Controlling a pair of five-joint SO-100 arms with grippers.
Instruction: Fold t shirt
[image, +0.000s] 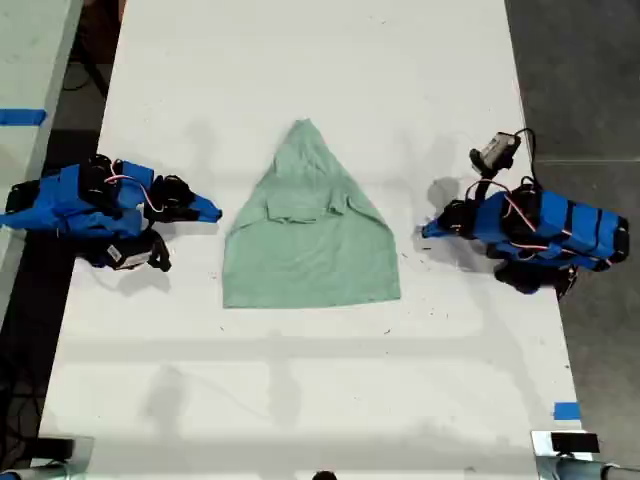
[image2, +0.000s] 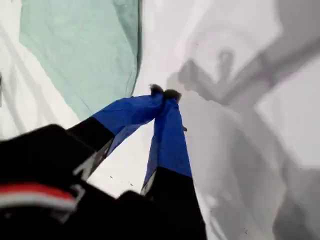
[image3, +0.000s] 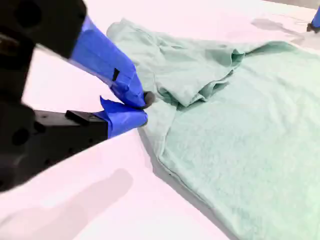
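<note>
Exterior view showed the t shirt (image: 310, 250) flat mid-table (image: 300, 400), with bare surface all round. Only the wrist views let us note my first gripper (image2: 165, 93) closed and empty beside one edge, and my second gripper (image3: 146, 107) barely parted, empty, at the opposite edge.

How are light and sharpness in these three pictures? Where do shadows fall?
Exterior view: even light, faint arm shadows on the table, the t shirt sharp. First wrist view: heavy grey shadows beyond my first claw, everything soft. Second wrist view: the table washed out to pinkish white, my second claw fairly sharp.
</note>
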